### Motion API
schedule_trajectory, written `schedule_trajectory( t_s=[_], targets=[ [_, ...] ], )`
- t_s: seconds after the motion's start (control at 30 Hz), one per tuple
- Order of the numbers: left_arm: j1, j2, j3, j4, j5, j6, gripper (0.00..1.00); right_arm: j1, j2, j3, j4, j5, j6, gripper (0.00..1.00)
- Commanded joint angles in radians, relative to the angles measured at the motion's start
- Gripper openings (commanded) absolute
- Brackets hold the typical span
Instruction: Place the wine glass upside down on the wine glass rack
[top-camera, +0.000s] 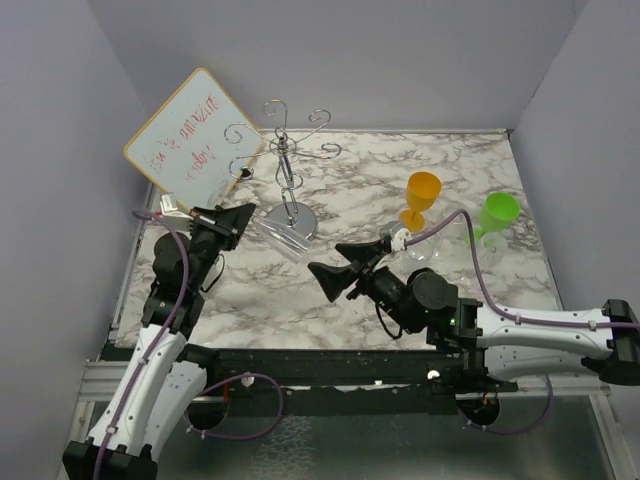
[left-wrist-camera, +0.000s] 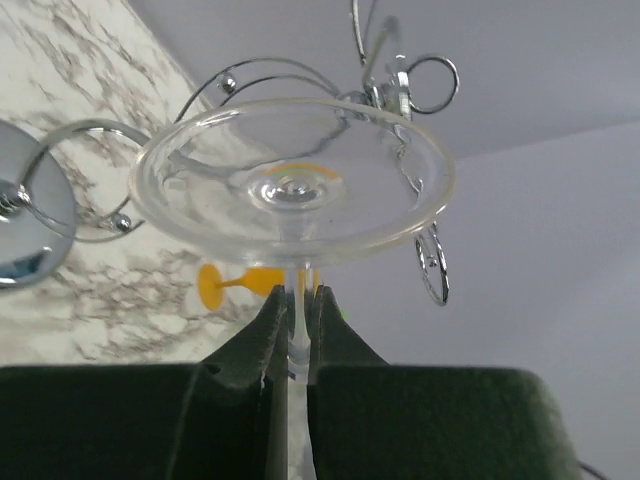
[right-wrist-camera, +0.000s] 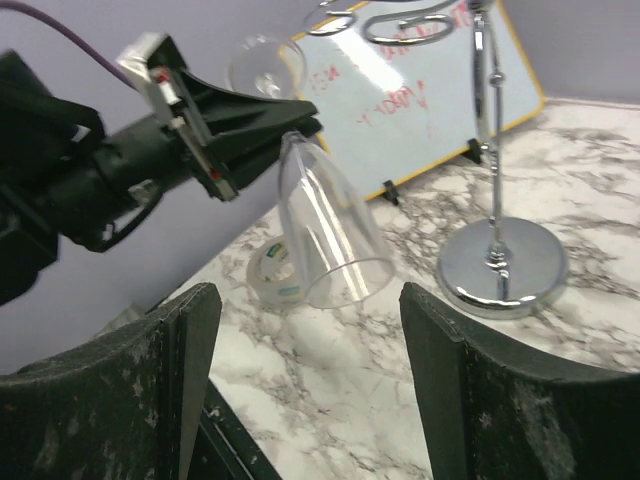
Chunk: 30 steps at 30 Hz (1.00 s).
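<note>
Black rail, marbled tabletop, tilted wine glass, lilac walls

The glass is clear and stemmed. The left hand pinches its stem and holds it off the counter, tilted, with the bowl mouth slanting down and the round foot up. It hangs just beside the rack, on none of its arms. The rack is shiny chrome and stands upright toward the counter's far left corner, with a mirror disc base, a thin post and curled arms on top.
</note>
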Motion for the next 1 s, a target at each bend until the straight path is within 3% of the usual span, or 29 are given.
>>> schedule_trajectory(
  t_s=[0.0, 0.1, 0.23, 0.37, 0.47, 0.73, 0.97],
  targets=[
    [0.003, 0.072, 0.198, -0.131, 0.053, 0.534, 0.0, 0.008, -0.03, 0.063, -0.2, 0.202, 0.047, 0.79],
    [0.003, 0.094, 0.317, -0.265, 0.003, 0.749, 0.0, 0.008, 0.007, 0.168, -0.337, 0.292, 0.084, 0.79],
    [0.003, 0.062, 0.332, -0.278, 0.01, 0.911, 0.0, 0.006, 0.039, 0.231, -0.38, 0.324, 0.1, 0.79],
    [0.003, 0.045, 0.284, -0.194, 0.153, 1.05, 0.0, -0.016, 0.07, 0.301, -0.457, 0.319, 0.153, 0.81],
    [0.003, 0.079, 0.27, -0.171, 0.27, 1.145, 0.0, -0.081, 0.121, 0.386, -0.576, 0.222, 0.224, 0.81],
    [0.003, 0.206, 0.239, -0.067, 0.411, 1.268, 0.0, -0.253, 0.226, 0.462, -0.616, -0.044, 0.276, 0.81],
    [0.003, 0.316, 0.274, 0.018, 0.441, 1.293, 0.0, -0.285, 0.224, 0.41, -0.585, -0.098, 0.318, 0.81]
  ],
)
